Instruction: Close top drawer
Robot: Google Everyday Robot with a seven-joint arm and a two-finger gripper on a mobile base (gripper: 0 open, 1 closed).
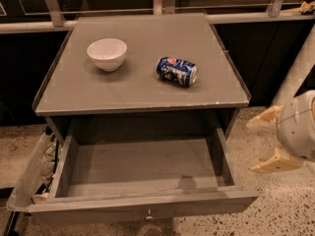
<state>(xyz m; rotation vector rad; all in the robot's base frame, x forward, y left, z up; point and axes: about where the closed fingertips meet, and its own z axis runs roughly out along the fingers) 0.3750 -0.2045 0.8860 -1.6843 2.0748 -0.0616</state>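
One wide grey wooden top drawer (142, 171) stands pulled far out beneath the flat grey counter (123, 90), a shallow box with a flat front and a small round metal knob (148, 214) at its centre. My cream two-finger gripper (250, 147) hangs just right of it over the speckled floor (280, 213), fingers spread wide apart.

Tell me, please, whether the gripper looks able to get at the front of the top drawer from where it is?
Probably yes. The gripper hangs open just off the right end of the pulled-out top drawer, and nothing stands between them.
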